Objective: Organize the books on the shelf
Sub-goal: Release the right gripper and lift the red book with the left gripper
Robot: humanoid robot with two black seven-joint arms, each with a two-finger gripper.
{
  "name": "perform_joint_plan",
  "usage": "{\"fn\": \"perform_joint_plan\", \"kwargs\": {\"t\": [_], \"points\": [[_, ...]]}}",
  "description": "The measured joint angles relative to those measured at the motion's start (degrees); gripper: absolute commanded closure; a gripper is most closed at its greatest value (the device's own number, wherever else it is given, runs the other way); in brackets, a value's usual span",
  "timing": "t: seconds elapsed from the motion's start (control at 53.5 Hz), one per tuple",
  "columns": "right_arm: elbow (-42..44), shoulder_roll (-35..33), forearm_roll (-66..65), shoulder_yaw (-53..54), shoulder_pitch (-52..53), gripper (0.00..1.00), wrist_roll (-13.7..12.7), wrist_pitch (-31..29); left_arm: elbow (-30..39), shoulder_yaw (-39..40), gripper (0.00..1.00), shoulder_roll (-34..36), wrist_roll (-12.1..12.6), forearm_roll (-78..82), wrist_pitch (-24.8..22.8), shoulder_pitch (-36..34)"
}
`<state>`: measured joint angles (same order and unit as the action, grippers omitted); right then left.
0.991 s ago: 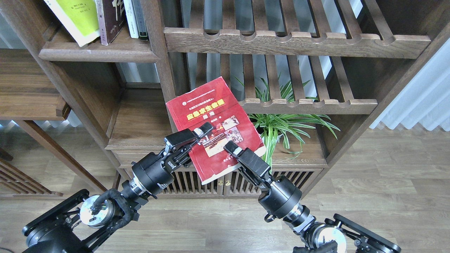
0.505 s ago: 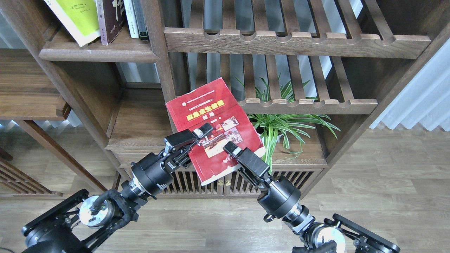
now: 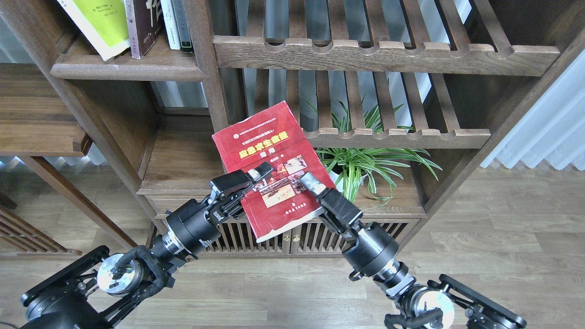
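Note:
The red book (image 3: 269,151) with a yellow title and photos is held tilted in the air in front of the bookcase post. My left gripper (image 3: 257,176) is shut on its left edge, with one finger on the cover. My right gripper (image 3: 311,183) sits at the book's right edge; only one finger shows, and its grip is unclear. The yellow-green book (image 3: 98,23) and the maroon book (image 3: 144,20) lean on the shelf (image 3: 128,68) at the upper left.
Two thin white and dark-spined books (image 3: 176,23) stand beside the maroon one. Slatted racks (image 3: 384,55) fill the right bay. A green plant (image 3: 365,164) stands behind the red book's right side. A lower board (image 3: 183,155) lies under the shelf.
The red book has shifted slightly left. My right gripper has opened and shifted slightly near the book's right edge. My left gripper kept its hold.

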<state>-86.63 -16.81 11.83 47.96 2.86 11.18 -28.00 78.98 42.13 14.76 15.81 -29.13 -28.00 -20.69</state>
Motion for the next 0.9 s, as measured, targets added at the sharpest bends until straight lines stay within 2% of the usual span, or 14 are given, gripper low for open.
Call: {"fn": "perform_joint_plan", "kwargs": {"t": [0.187, 0.505, 0.898], "points": [[1.5, 0.3, 0.0, 3.1, -0.2, 0.23, 0.4, 0.0, 0.1, 0.6, 1.0, -0.1, -0.4, 4.4, 0.0, -1.8], [6.3, 1.4, 0.0, 4.4, -0.3, 0.23, 0.5, 0.0, 0.2, 3.1, 1.0, -0.4, -0.6, 11.7, 0.0, -4.5], [8.8, 2.8, -0.1, 6.2, -0.4, 0.21, 0.5, 0.0, 0.3, 10.7, 1.0, -3.8, -0.7, 16.7, 0.0, -10.0]]}}
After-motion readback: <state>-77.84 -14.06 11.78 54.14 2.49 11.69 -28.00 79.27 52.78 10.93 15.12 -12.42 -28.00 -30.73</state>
